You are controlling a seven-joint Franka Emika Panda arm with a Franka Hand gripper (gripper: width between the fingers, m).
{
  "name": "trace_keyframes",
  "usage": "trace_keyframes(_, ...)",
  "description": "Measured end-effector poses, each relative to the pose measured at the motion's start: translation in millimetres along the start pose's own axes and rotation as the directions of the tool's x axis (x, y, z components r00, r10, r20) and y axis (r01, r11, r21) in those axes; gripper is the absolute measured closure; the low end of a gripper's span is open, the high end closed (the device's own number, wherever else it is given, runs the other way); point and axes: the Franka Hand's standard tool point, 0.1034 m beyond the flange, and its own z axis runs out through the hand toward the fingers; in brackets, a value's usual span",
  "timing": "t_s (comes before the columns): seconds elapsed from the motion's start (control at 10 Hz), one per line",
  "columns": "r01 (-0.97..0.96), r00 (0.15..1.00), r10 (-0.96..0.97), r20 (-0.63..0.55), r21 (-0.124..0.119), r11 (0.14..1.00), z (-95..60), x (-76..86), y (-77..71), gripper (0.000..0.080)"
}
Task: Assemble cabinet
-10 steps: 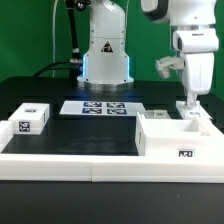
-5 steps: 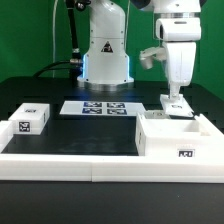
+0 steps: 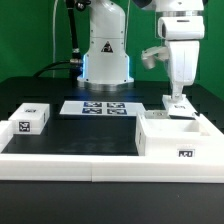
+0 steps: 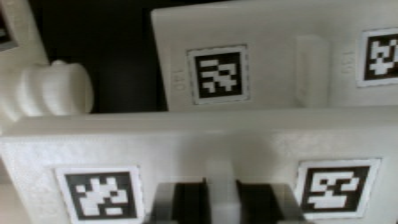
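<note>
The cabinet's large white body [image 3: 176, 136] stands at the exterior view's right, behind the rail. My gripper [image 3: 177, 101] hangs just above the body's back edge. Its fingers [image 4: 187, 202] stand close together, pinched on a thin strip of a white tagged panel [image 4: 107, 150]. That panel shows a tag on either side of the fingers. In the wrist view another tagged white panel [image 4: 267, 70] lies beyond it, with a ribbed white peg [image 4: 54, 90] beside it. A small white tagged block [image 3: 28, 120] sits at the exterior view's left.
The marker board [image 3: 100, 107] lies flat in the middle, in front of the robot's base [image 3: 105, 60]. A long low white rail [image 3: 70, 160] runs along the front of the table.
My gripper moved toward the exterior view's left with the white piece at its tips, and is still in slow motion now. The block and the cabinet body have not moved.
</note>
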Motion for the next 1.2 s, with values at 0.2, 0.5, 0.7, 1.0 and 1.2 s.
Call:
trace_keyframes(0.2, -0.009, 1.0, 0.009, -0.001, -0.002, 1.0, -1.3, 1.6, 4.1, 0.0731)
trace_keyframes(0.5, -0.009, 1.0, 0.009, -0.001, -0.001, 1.0, -0.8, 1.2, 3.8, 0.0731)
trace_keyframes(0.7, -0.01, 1.0, 0.01, -0.001, -0.001, 1.0, -0.6, 0.6, 5.9, 0.0731)
trace_keyframes(1.0, -0.014, 1.0, 0.014, -0.004, 0.001, 1.0, 2.5, -3.1, 11.5, 0.0731)
trace_keyframes(1.2, -0.019, 1.0, 0.019, -0.005, -0.001, 1.0, 2.2, -3.2, 12.2, 0.0731)
